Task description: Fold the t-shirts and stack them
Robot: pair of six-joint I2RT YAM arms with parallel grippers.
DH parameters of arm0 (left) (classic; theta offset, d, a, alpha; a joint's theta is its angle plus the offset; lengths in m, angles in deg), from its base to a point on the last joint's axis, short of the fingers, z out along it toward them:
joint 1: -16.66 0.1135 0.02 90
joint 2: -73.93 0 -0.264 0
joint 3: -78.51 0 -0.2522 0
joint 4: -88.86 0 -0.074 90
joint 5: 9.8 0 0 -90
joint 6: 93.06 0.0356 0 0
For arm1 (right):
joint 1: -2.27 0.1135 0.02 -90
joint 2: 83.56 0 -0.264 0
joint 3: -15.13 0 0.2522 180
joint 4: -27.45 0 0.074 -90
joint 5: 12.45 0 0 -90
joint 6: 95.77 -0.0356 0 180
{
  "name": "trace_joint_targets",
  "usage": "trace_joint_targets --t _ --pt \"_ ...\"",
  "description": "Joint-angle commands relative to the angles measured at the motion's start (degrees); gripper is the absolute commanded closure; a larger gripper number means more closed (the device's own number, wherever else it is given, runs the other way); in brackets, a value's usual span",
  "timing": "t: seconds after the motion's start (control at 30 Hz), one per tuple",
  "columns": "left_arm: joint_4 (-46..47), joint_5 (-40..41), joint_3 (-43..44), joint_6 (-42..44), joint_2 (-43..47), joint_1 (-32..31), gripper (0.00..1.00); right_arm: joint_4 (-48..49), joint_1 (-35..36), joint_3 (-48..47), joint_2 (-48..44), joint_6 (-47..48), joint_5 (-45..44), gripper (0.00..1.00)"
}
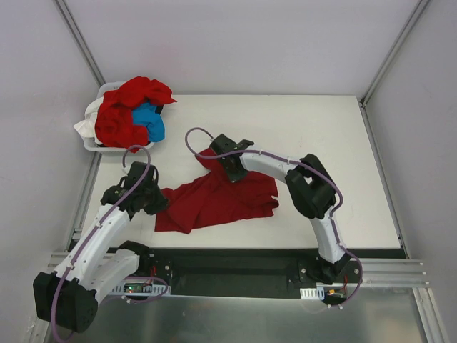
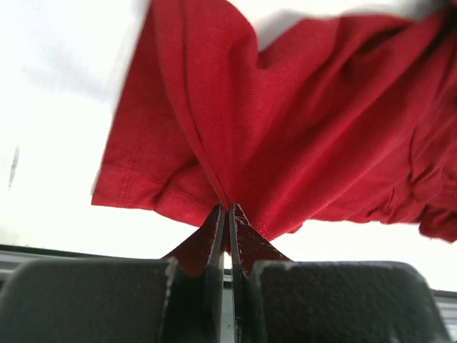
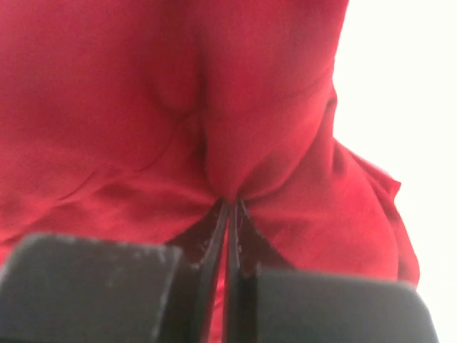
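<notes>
A deep-red t-shirt (image 1: 214,200) lies rumpled on the white table (image 1: 321,128), stretched between my two grippers. My left gripper (image 1: 153,200) is shut on the shirt's left edge; the left wrist view shows its jaws pinching a fold of the red cloth (image 2: 285,128). My right gripper (image 1: 230,166) is shut on the shirt's far upper part; in the right wrist view red cloth (image 3: 178,107) fills the frame and bunches at the closed jaws. More red t-shirts (image 1: 118,118) and a bright blue one (image 1: 148,120) are heaped in a white basket (image 1: 91,139) at the far left corner.
Grey walls stand close on the left, back and right of the table. A black strip (image 1: 235,268) and the arm bases run along the near edge.
</notes>
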Motion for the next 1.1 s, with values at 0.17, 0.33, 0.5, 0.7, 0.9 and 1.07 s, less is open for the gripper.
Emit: trace_joint_targets --t 0.17,0.33,0.5,0.7,0.9,1.07 --pt "-3.3 2.6 1.5 3.2 -0.5 1.1 1.0 -4.0 -3.2 17.4 -22.1 -2.7 -4.2 0.99" --pt "-3.7 2.5 0.9 5.7 -1.2 1.0 1.0 -9.2 -5.1 26.2 -31.5 -6.4 -4.7 0.99" --pt "-3.4 -2.2 0.2 7.4 -2.5 1.0 1.0 -12.2 -6.5 35.6 -33.3 -9.8 -2.8 0.99" --pt "-3.2 -5.5 1.8 9.5 -6.7 1.0 1.0 -18.3 -6.9 27.6 -30.4 -9.1 0.4 0.41" --pt "-2.3 -6.5 0.8 10.1 -9.2 1.0 1.0 -29.6 -5.3 -13.1 -21.6 -2.7 1.9 0.0" --pt "-1.3 -7.1 0.4 10.5 -8.6 1.0 1.0 -33.2 0.8 -28.3 -7.7 -1.6 0.3 0.04"
